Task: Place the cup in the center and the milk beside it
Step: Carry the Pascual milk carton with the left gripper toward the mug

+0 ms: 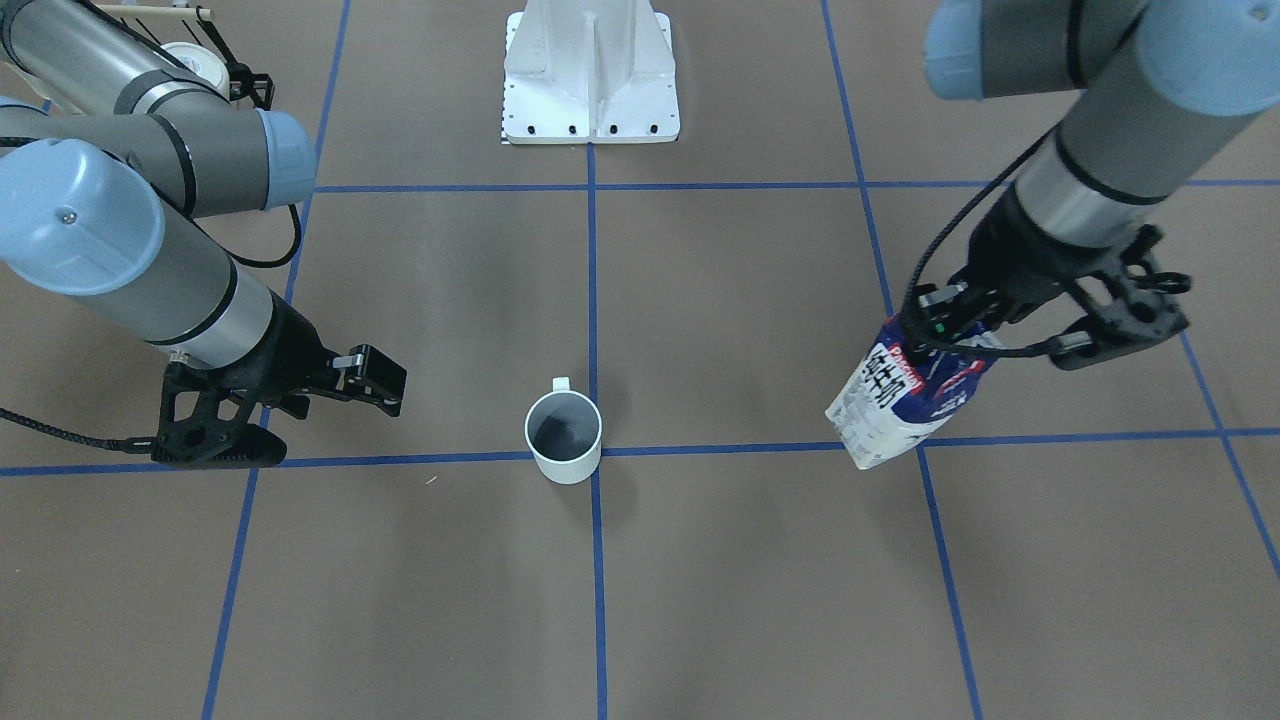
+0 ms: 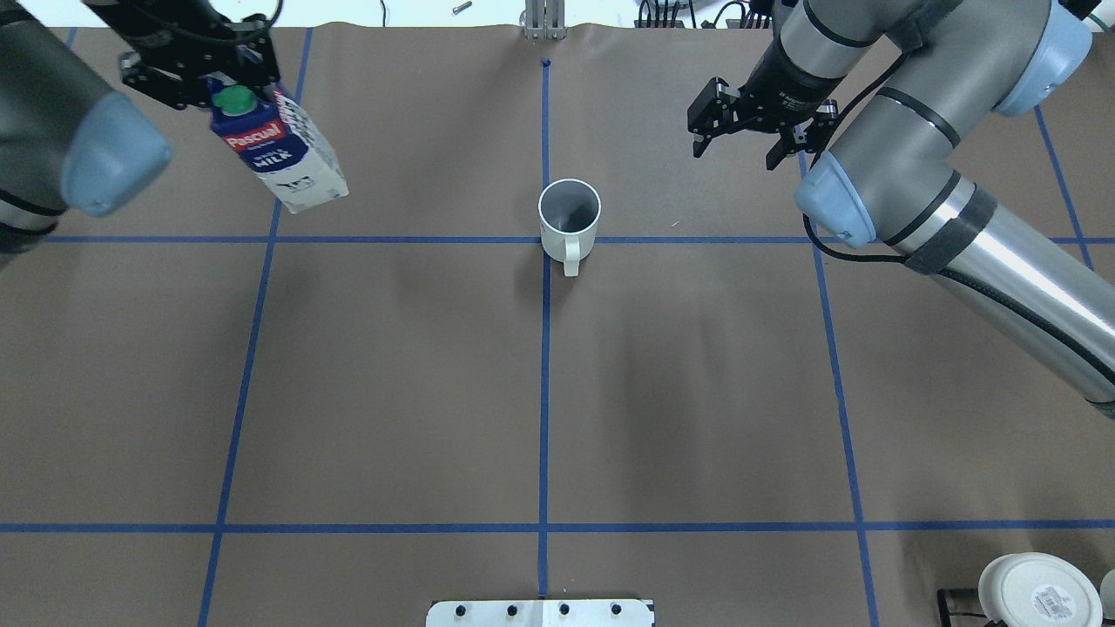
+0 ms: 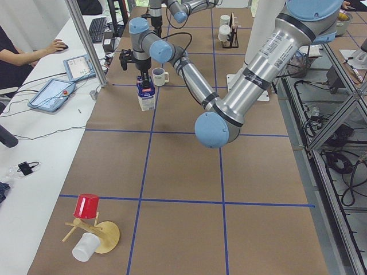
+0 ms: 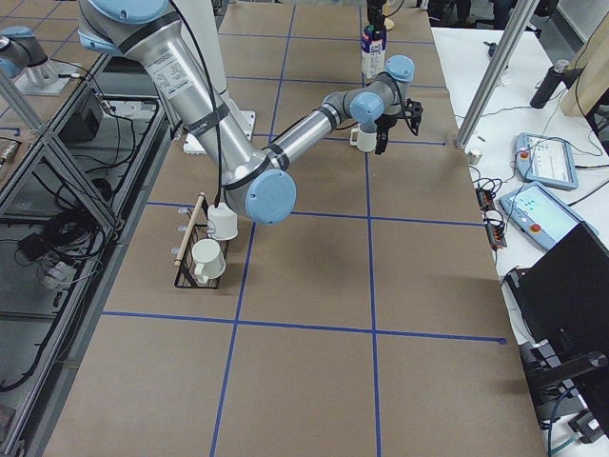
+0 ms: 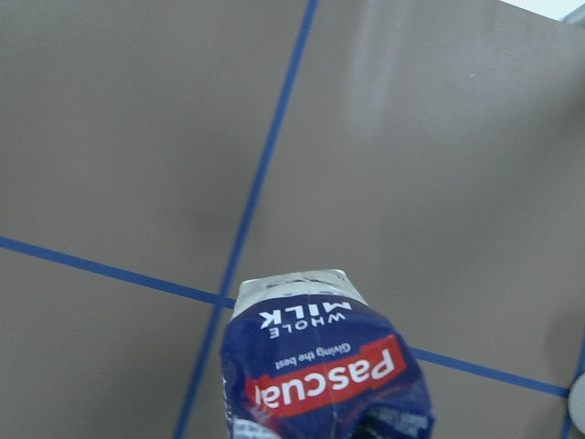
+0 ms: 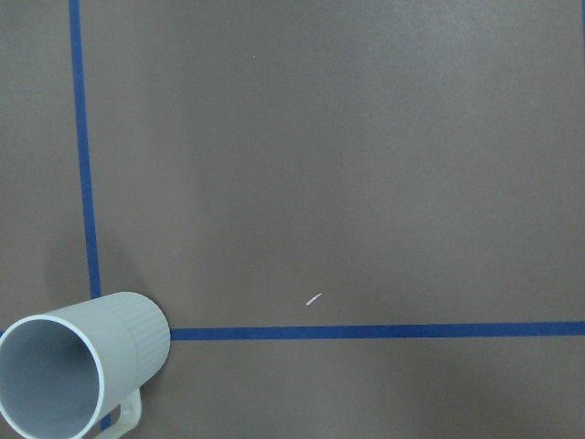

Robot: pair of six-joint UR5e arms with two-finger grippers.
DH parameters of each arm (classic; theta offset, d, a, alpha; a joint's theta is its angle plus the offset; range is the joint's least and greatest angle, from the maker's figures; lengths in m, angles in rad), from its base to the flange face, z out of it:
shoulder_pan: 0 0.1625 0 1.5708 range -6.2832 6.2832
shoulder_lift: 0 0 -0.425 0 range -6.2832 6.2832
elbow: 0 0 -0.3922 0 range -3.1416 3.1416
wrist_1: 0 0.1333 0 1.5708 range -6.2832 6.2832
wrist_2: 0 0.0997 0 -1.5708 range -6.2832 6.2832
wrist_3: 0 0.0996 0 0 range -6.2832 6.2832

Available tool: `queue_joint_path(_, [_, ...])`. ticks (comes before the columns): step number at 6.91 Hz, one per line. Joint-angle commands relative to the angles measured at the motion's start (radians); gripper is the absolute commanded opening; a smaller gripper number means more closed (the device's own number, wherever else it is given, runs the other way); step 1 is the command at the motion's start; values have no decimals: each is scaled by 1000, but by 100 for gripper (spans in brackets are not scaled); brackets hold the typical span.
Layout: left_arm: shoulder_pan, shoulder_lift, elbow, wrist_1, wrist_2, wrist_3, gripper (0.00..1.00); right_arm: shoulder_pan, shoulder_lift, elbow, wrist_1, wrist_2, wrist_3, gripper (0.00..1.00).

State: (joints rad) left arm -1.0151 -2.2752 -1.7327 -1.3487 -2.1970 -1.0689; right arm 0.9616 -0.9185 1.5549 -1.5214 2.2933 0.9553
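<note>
- Front-facing view: the left tool (image 1: 962, 322) is clamped on the top of the milk (image 1: 905, 395), which hangs tilted beneath it at the view's right. The cup (image 1: 563, 430) stands upright on the table (image 1: 750, 580) where two blue lines (image 1: 596, 560) cross, well apart from the milk. The right tool (image 1: 372, 380) is near the cup, not touching it.
- Overhead view: the right tool (image 2: 734, 150) has its fingers spread and holds nothing, with the cup (image 2: 570, 218) off to its side. The cup is white and grey inside, its handle towards the robot. The left tool (image 2: 228, 87) pinches the green-capped top of the milk (image 2: 283, 152), dark blue above and white below. Its base is clear of the table.
- Left view: the milk (image 3: 147, 94) is under the near arm's tool (image 3: 137, 62), and the cup (image 3: 159, 76) is just beyond it.
- Right view: the cup (image 4: 363, 139) is just beside the right tool (image 4: 392, 129). The milk (image 4: 373, 43) is farther along the table.
- Left wrist view: the milk (image 5: 324, 370) fills the lower middle, showing a red "Pascual" logo and "WHOLE MILK".
- Right wrist view: the cup (image 6: 78, 375) is in the lower left corner, beside a line crossing.
</note>
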Motion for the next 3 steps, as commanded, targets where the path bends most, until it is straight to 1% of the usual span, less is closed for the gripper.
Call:
queue_joint_path(1, [137,-143,115,-10,103,-26,0,0,-14,13,0,0,0,100])
queue_joint_path(2, [165,-179,155,-13,118,-25,0,0,-16,16,0,0,2,100])
queue_joint_path(3, [196,-185,177,-54,128,-25,0,0,-16,17,0,0,5,100])
